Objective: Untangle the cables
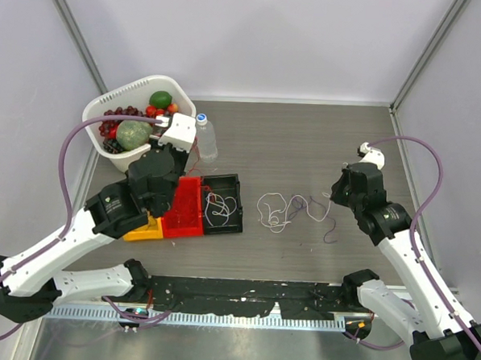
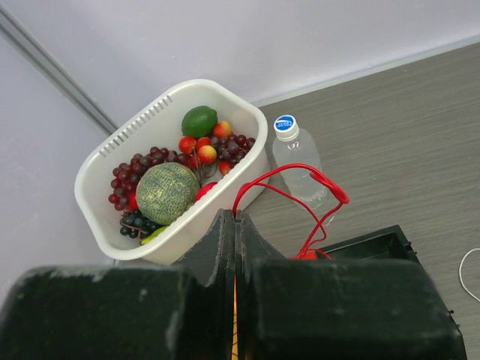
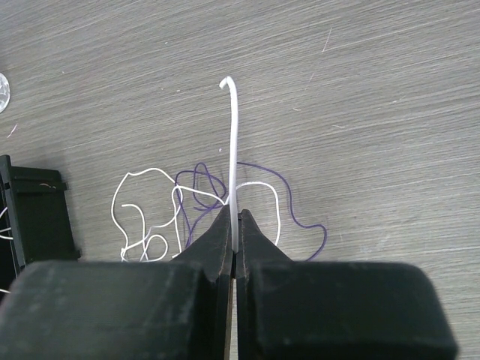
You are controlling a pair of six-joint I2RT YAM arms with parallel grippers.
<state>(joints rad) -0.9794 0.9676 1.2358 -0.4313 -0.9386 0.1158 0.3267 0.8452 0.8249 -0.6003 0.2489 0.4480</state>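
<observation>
My left gripper (image 2: 235, 216) is shut on a red cable (image 2: 300, 169). The cable loops up in front of the jaws and drops toward the red tray (image 1: 188, 218). In the top view this gripper (image 1: 190, 147) is raised beside the basket. My right gripper (image 3: 235, 214) is shut on a white cable (image 3: 233, 127), whose free end sticks up past the jaws. Behind it on the table lie a white tangle (image 3: 142, 217) and a purple cable (image 3: 300, 217), looped through each other. They also show in the top view, white (image 1: 275, 212) and purple (image 1: 328, 227), left of my right gripper (image 1: 335, 195).
A black tray (image 1: 232, 184) holds another white cable (image 1: 219, 207), with a yellow tray (image 1: 145, 231) left of the red one. A white basket (image 1: 132, 90) of fruit and a water bottle (image 1: 206, 138) stand at the back left. Grey walls enclose the table.
</observation>
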